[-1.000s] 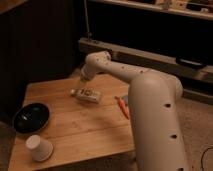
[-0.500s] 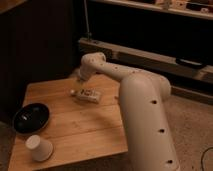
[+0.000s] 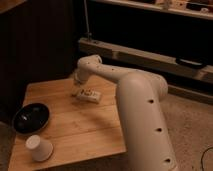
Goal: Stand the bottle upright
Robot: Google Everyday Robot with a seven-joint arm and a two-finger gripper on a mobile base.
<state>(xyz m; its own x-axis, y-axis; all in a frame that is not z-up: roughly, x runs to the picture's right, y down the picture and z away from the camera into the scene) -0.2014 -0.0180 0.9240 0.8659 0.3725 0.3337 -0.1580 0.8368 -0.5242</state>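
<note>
The pincer [image 3: 79,85] hangs low over the far part of the counter [image 3: 85,132]; whether it is spread or pressed together, I cannot tell. The bottle [image 3: 88,94] lies on its side just beside it, on the nearer side. A black bowl [image 3: 31,117] sits well off to the pincer's left in view, a white cup [image 3: 39,148] nearer the camera still. The bulky arm [image 3: 140,115] hides the counter's right edge
</note>
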